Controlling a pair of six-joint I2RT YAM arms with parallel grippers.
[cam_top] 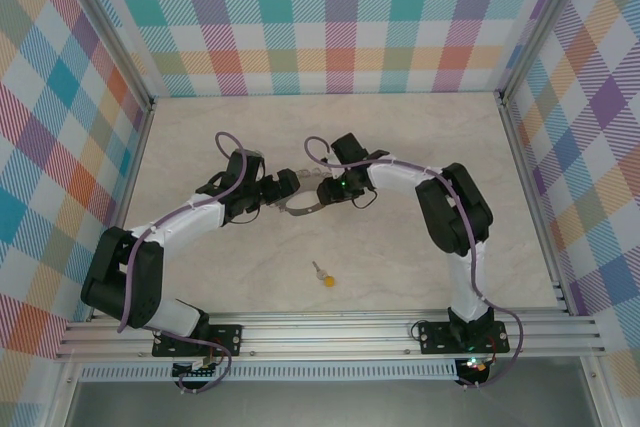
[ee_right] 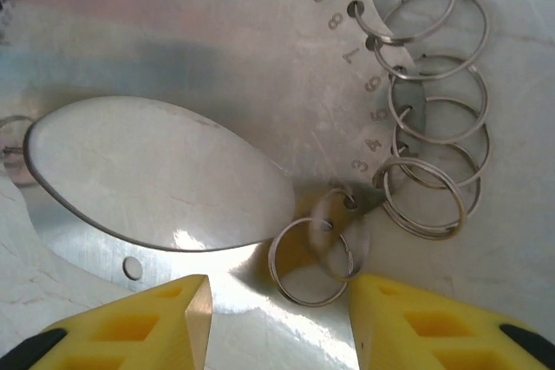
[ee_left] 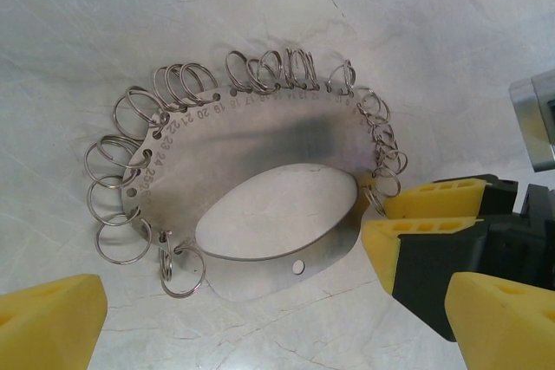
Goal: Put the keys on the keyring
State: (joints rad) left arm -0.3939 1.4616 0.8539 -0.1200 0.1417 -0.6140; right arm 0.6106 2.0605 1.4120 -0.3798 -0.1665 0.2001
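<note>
Key lies apart from keyring.

"Where is the key?"
"Well apart, at six o'clock from the keyring, yellow head pointing toward five."
"And your jaws?"
"My left gripper sits at its nine o'clock, my right gripper at three."

I drive two arms, left and right. Both are black at the joints and wrapped in white between them, and each trails a looping purple cable. Black base plates sit at the bottom. The fingers are yellow slotted blocks on black backing (a green light glows on the right wrist).
</note>
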